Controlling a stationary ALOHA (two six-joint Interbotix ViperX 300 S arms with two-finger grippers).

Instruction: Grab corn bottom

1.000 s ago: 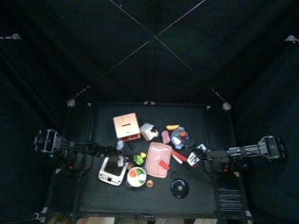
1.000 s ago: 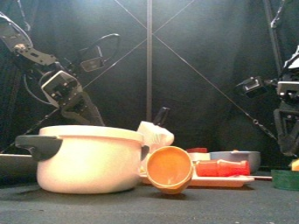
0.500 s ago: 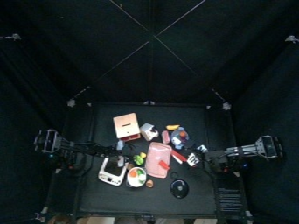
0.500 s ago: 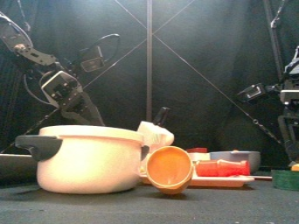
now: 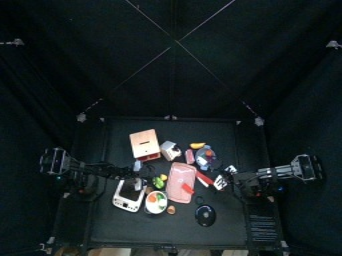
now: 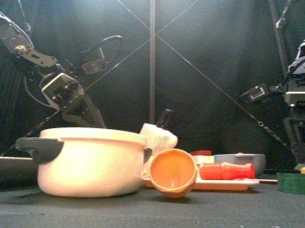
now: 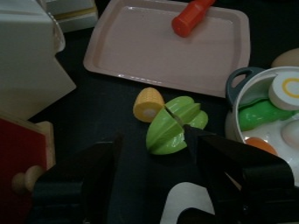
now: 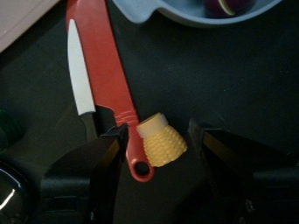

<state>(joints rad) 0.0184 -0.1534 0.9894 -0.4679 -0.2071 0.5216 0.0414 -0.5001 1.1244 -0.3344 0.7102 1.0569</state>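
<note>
The corn bottom [image 8: 165,145] is a short yellow cob piece lying on the black table beside the handle of a red knife [image 8: 107,83] with a red blade. My right gripper [image 8: 162,134] is open, with one jaw on each side of the corn and close above it. In the top view the right gripper [image 5: 229,180] sits right of the pink tray [image 5: 182,182]. My left gripper [image 7: 167,145] is open and empty over a green star fruit [image 7: 176,131] and a yellow piece [image 7: 149,103]; it rests at the table's left [image 5: 130,173].
A white pot [image 6: 89,161], an orange cup [image 6: 173,171] and the pink tray [image 6: 226,184] stand in front. The pot with an egg [image 7: 281,96] and an orange carrot [image 7: 194,15] in it lies near the left gripper. A blue-grey bowl [image 8: 187,10] is beyond the knife.
My right arm has moved a little inward toward the table's middle and lowered slightly. The left arm has not moved.
</note>
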